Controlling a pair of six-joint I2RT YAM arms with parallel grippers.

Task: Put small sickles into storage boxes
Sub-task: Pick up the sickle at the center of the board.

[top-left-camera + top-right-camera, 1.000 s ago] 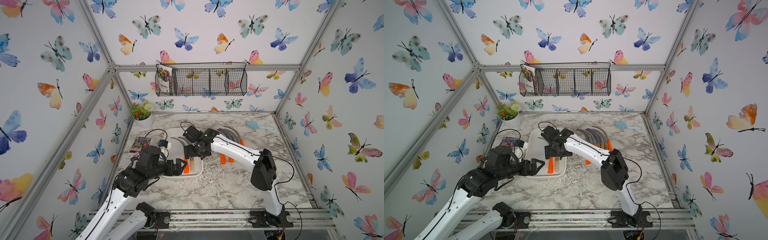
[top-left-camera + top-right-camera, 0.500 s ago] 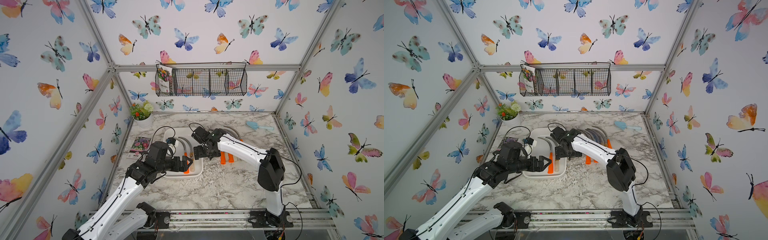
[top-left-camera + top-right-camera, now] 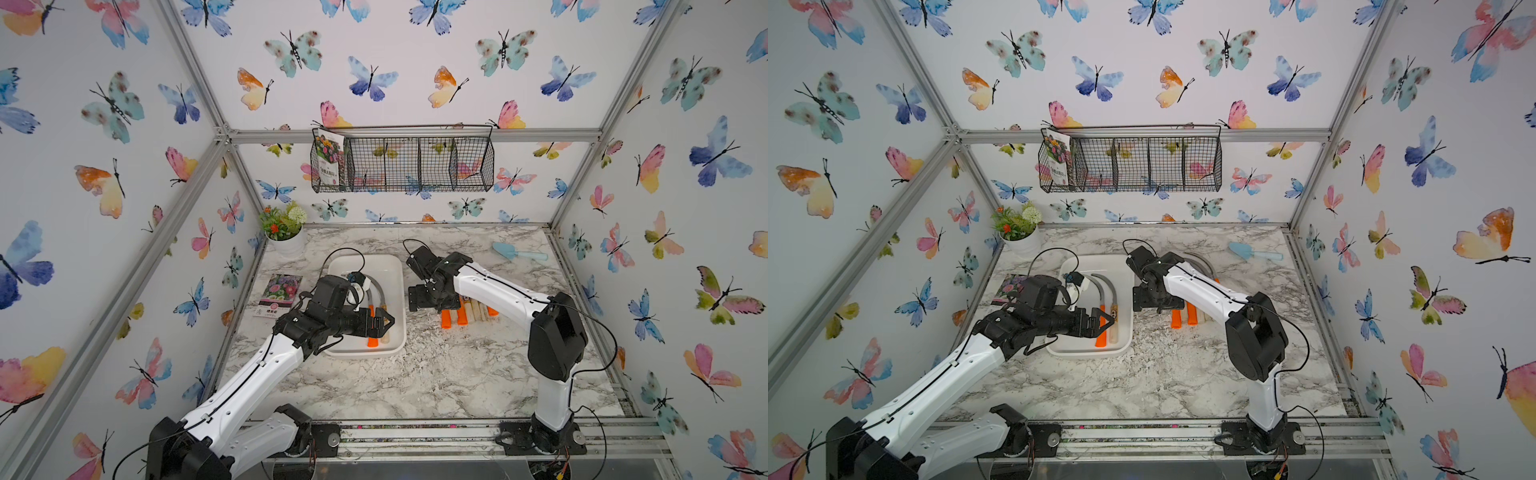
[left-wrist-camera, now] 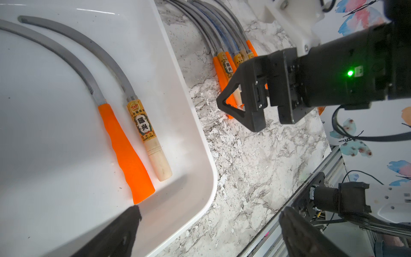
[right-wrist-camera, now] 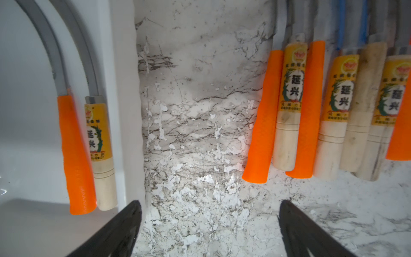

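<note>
Marble table [image 3: 415, 386], white tray [image 3: 384, 266] left of centre. Left gripper [image 3: 384, 324] is wide open and empty above the tray's near end. Right gripper [image 3: 424, 305] is wide open and empty over bare table between the tray and the loose sickle pile [image 5: 311, 106]. In the tray, side by side: orange-handled sickle [image 4: 124, 151], wood-handled sickle [image 4: 149, 142].

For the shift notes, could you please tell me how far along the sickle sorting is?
Done: an orange-handled sickle and a wooden-handled sickle lie in the white tray. In hand: nothing; left gripper and right gripper are open and empty. Left: the row of sickles on the table beside the tray.
</note>
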